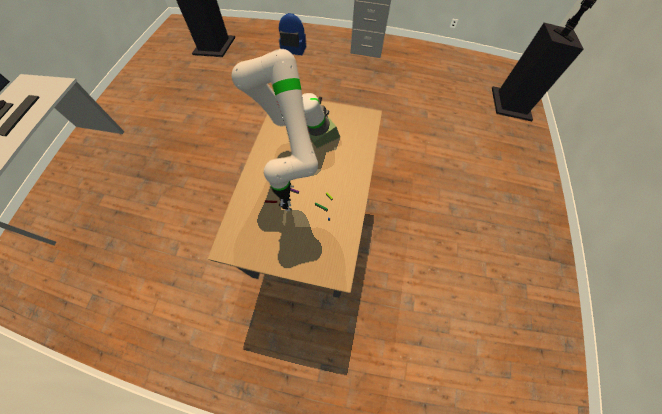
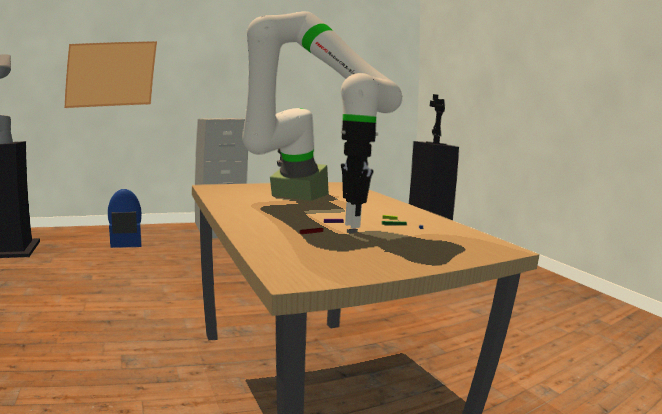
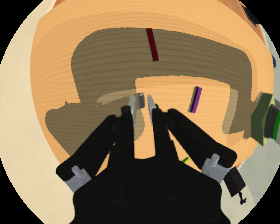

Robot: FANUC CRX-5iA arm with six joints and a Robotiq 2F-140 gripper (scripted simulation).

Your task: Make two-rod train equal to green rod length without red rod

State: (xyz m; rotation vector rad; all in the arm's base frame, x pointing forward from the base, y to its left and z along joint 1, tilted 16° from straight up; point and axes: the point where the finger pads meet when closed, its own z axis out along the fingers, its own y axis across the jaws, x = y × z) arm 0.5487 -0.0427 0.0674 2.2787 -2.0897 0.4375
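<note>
My gripper [image 2: 354,223] points straight down over the middle of the table, its fingers a narrow gap apart with nothing between them [image 3: 141,104]. A short grey rod [image 2: 356,231] lies flat in shadow just below the fingertips. It is not clear in the wrist view. A red rod [image 2: 311,230] lies to the left and a purple rod [image 2: 333,220] lies behind the gripper. Both show in the wrist view, red [image 3: 152,44] and purple [image 3: 196,99]. To the right lie a lime rod [image 2: 389,217], the green rod [image 2: 394,222] and a small blue rod [image 2: 420,226].
The arm's green base block [image 2: 298,187] stands at the table's far end. The arm casts a wide shadow [image 2: 405,249] across the table top. The table's near edge [image 2: 400,293] is well clear of the rods.
</note>
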